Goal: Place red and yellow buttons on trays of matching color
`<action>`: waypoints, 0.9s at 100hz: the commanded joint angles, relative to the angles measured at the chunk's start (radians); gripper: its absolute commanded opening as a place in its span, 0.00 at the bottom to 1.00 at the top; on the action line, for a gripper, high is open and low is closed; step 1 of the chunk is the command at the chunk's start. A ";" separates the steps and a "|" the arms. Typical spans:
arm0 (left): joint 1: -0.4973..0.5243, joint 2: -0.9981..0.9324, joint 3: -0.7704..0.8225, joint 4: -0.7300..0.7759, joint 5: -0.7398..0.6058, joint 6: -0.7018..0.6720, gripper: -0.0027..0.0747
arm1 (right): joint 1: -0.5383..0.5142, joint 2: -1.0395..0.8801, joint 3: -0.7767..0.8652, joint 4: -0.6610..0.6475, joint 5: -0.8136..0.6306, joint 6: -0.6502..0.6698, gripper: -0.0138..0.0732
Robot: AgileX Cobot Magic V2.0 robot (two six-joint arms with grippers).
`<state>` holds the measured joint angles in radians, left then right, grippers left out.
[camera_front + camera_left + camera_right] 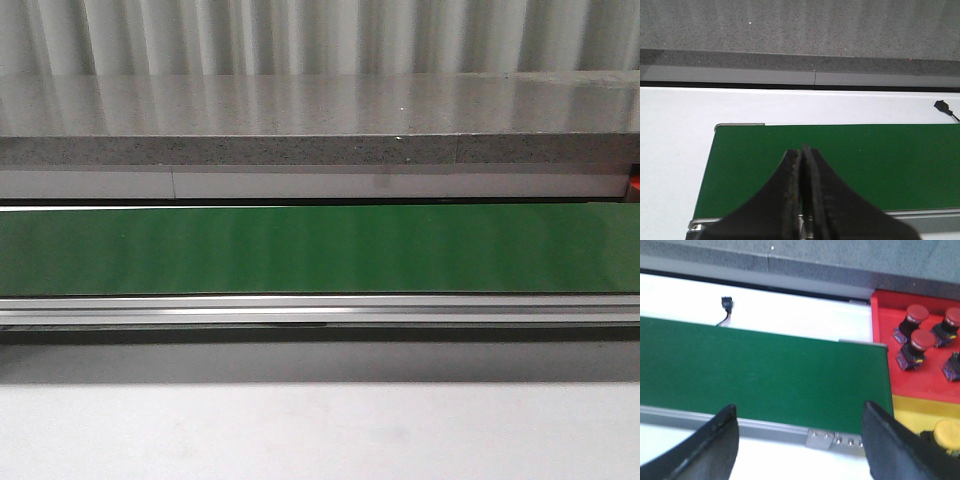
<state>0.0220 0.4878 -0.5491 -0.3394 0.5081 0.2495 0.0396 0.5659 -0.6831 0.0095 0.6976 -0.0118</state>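
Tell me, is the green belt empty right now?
Empty. The green belt shows no buttons in any view; red buttons sit in the red tray.

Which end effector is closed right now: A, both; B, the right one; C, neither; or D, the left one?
D: the left end effector has its fingers pressed together over the green belt, while the right end effector has its fingers spread wide apart.

Green belt (320, 248), speckled grey counter (320, 150), red tray (920, 380), yellow tray (910, 412), black hands.
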 commanded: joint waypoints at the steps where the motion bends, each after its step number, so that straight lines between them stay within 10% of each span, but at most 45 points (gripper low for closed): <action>1: -0.008 0.003 -0.027 -0.024 -0.074 0.003 0.01 | 0.001 -0.048 0.030 -0.001 -0.063 -0.011 0.76; 43: -0.008 0.003 -0.027 -0.024 -0.074 0.003 0.01 | 0.001 -0.160 0.102 -0.001 -0.050 -0.010 0.08; 90: -0.008 0.003 -0.027 -0.024 -0.074 0.003 0.01 | 0.001 -0.160 0.102 -0.001 -0.055 -0.010 0.08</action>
<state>0.0220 0.4878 -0.5491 -0.3394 0.5081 0.2495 0.0396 0.4020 -0.5553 0.0095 0.7187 -0.0139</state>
